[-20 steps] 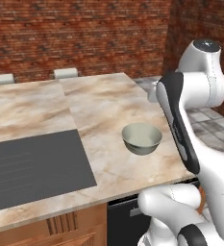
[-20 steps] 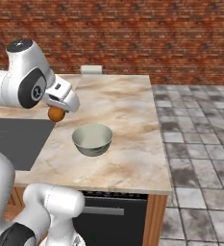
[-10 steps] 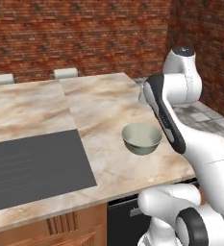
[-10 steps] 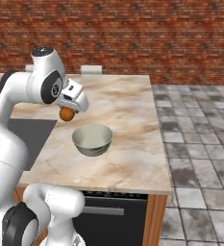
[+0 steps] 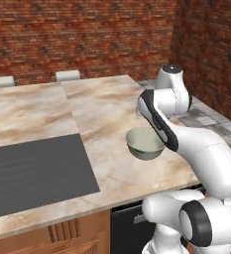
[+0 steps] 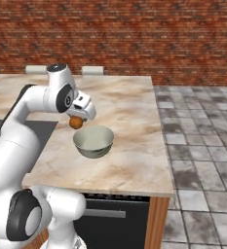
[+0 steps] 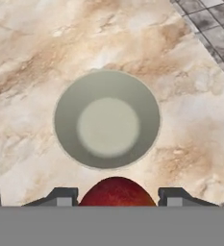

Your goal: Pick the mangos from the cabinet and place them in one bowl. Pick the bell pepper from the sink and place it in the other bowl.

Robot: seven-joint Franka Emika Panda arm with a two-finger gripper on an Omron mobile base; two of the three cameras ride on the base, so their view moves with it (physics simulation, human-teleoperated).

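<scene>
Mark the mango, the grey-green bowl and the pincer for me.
mango [image 6: 76, 122], right base view, its orange side.
grey-green bowl [image 7: 107, 126], hand view, inner floor.
pincer [image 7: 117, 196], hand view, between the tips.

Marble counter [image 5: 102, 114] lies bare all round the pale grey-green bowl [image 6: 93, 141] — open approach from above and every side, nothing inside the bowl [image 7: 107, 120]. The gripper [image 6: 78, 118], closed on a mango [image 6: 76, 122], hangs just beside the bowl's rim on the cooktop side, air beneath it free. Flat dark cooktop [image 5: 32, 171] sits flush, no obstacle — three chair backs [image 5: 68, 75] at the far counter edge, well apart.
</scene>
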